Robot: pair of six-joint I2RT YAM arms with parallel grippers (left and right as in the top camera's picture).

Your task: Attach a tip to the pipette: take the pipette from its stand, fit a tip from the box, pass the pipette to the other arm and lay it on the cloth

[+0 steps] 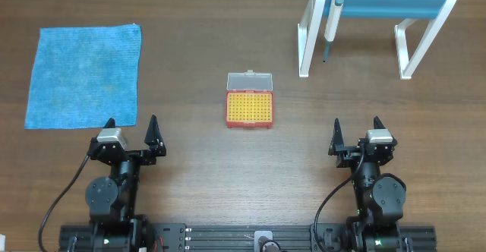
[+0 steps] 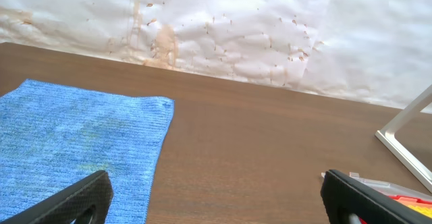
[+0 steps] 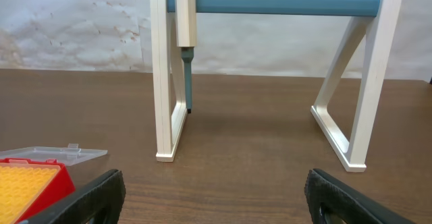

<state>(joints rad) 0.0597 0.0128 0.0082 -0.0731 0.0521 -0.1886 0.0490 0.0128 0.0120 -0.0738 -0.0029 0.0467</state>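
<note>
The pipette (image 1: 334,17) hangs upright at the left end of the white and blue stand (image 1: 380,9) at the back right; in the right wrist view the pipette (image 3: 186,42) hangs beside the stand's left leg (image 3: 160,75). The red tip box (image 1: 249,108) with yellow tips and an open clear lid sits mid-table. A blue cloth (image 1: 85,76) lies at the back left. My left gripper (image 1: 130,130) is open near the cloth's front edge. My right gripper (image 1: 357,129) is open, in front of the stand. Neither holds anything.
In the left wrist view the cloth (image 2: 67,143) lies ahead, with the tip box corner (image 2: 398,196) and a stand foot (image 2: 405,150) to one side. A white wall (image 2: 270,28) borders the table's far edge. Bare wood lies between box and grippers.
</note>
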